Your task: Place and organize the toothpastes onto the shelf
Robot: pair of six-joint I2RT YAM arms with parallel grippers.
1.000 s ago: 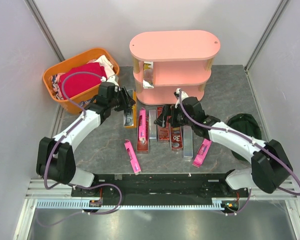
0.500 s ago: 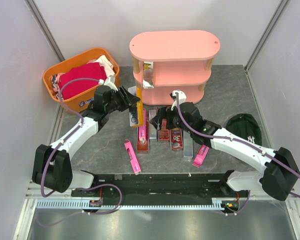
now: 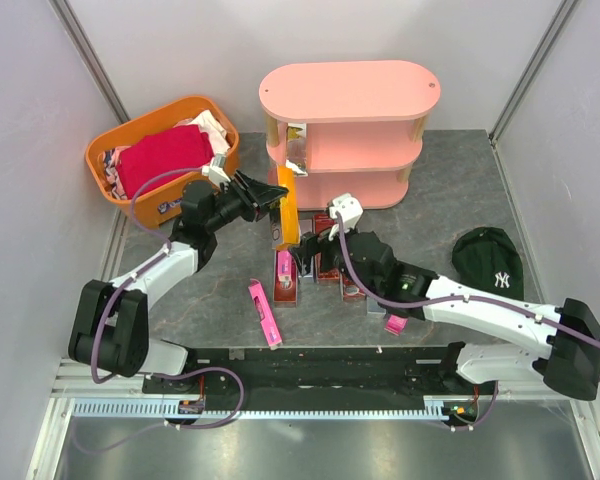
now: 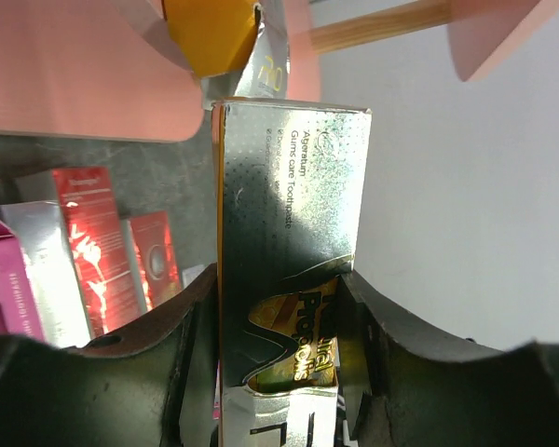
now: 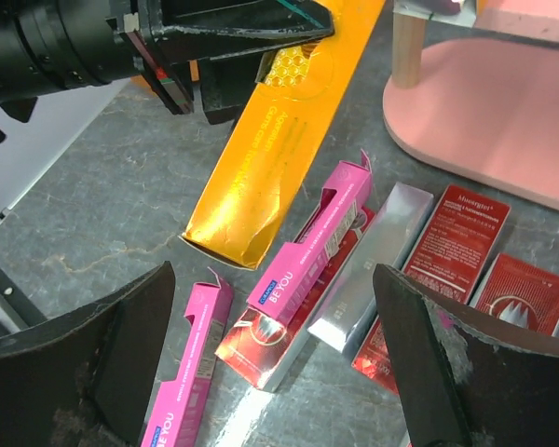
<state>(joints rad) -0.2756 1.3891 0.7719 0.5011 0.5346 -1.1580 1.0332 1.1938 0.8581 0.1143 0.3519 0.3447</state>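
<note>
My left gripper (image 3: 275, 196) is shut on a yellow-gold toothpaste carton (image 3: 286, 212) and holds it tilted above the table, just in front of the pink shelf (image 3: 350, 95). In the left wrist view the carton (image 4: 293, 214) sits between both jaws of the left gripper (image 4: 279, 372). My right gripper (image 3: 311, 250) is open and empty above the row of cartons. In the right wrist view, below the right gripper (image 5: 275, 307), lie a pink carton (image 5: 321, 233) on a red one, a silver carton (image 5: 377, 251), two dark red cartons (image 5: 456, 233) and another pink carton (image 5: 191, 372).
An orange basket (image 3: 195, 103) with a red cloth (image 3: 160, 155) stands at the back left. A dark green cap (image 3: 488, 255) lies at the right. One carton (image 3: 296, 150) stands on the shelf's middle tier. A loose pink carton (image 3: 265, 312) lies near the front.
My left gripper has lifted the yellow-gold carton off the table and carried it right toward the shelf. My right gripper has moved up and slightly left over the cartons.
</note>
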